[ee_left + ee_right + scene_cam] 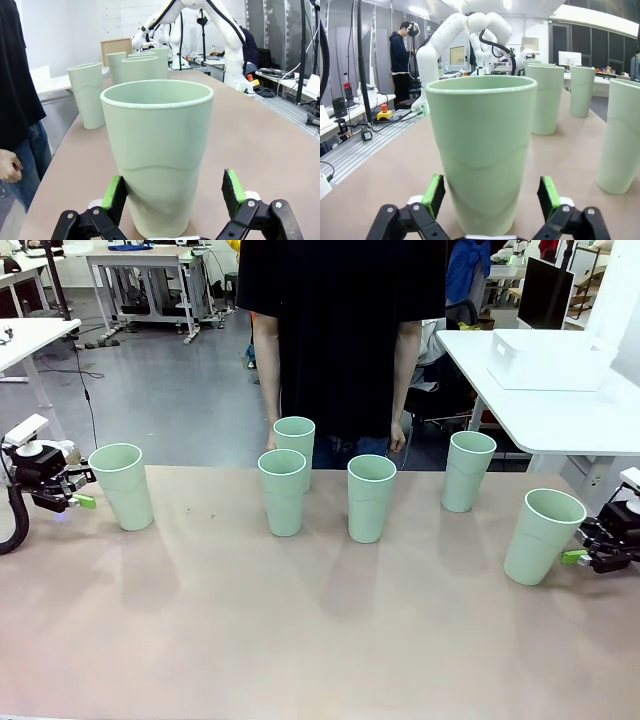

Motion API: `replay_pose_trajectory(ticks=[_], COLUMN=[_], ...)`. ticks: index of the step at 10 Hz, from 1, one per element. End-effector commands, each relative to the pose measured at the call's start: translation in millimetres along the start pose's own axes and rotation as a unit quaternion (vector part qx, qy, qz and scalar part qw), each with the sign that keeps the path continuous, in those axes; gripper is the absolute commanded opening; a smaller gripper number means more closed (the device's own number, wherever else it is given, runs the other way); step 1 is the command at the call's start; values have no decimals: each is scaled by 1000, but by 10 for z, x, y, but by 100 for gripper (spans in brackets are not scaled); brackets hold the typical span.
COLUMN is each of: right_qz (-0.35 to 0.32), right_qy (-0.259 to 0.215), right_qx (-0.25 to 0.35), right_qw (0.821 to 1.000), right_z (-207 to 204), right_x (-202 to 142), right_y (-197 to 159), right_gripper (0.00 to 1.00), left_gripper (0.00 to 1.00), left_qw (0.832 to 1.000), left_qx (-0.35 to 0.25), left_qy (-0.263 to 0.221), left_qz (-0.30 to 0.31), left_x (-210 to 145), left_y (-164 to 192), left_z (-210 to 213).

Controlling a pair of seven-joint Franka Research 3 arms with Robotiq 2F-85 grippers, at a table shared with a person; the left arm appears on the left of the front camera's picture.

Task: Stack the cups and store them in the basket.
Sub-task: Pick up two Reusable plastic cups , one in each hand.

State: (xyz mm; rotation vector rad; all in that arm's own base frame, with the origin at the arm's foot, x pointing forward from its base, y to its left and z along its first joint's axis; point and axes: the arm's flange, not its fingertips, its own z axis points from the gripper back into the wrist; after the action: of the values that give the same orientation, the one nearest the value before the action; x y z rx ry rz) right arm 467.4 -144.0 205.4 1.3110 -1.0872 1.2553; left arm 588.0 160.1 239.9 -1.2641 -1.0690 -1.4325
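Observation:
Six pale green cups stand upright on the table. The leftmost cup [122, 485] sits between the fingers of my left gripper [86, 492], which is open; in the left wrist view the cup [160, 155] fills the gap of the gripper [174, 192], with the left pad close against it and the right pad apart. The rightmost cup [542, 536] stands the same way inside my open right gripper [577, 556], and the right wrist view shows this cup [482, 150] between that gripper's [491, 194] pads. The white basket [545, 360] rests on a side table at the far right.
The remaining cups [282, 490] [294, 445] [371, 497] [468, 470] stand across the far middle of the table. A person in black stands at the far edge, both hands [397, 437] hanging down. The near half of the table is bare.

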Motion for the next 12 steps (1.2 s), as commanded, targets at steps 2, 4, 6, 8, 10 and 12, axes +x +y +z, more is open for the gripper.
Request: replay_pose_trajectory(ticks=[2, 4, 6, 8, 10, 12], right_qz=[13, 8, -1, -6, -10, -13], right_qy=[-1, -2, -4, -4, -8, -12], right_qx=[-1, 4, 4, 4, 4, 3], right_qw=[1000, 1000, 1000, 1000, 1000, 1000], right_z=[-83, -121, -152, -196, -229, -279], right_x=[-30, -51, -72, -104, -125, -146], right_y=[1, 7, 3, -3, -12, -13], right_gripper=[100, 100, 100, 100, 100, 100], left_gripper=[100, 100, 100, 100, 100, 100], left_qw=[999, 999, 999, 999, 998, 998], left_qx=[19, 27, 32, 36, 46, 54], left_qy=[-16, -23, -30, -32, -35, -36], left_qz=[-22, -23, -21, -20, -25, -27], left_x=[2, -7, -18, -45, -63, -85], left_y=[-26, -21, -19, -11, -3, 10], left_z=[-153, -173, -200, -248, -297, -352])
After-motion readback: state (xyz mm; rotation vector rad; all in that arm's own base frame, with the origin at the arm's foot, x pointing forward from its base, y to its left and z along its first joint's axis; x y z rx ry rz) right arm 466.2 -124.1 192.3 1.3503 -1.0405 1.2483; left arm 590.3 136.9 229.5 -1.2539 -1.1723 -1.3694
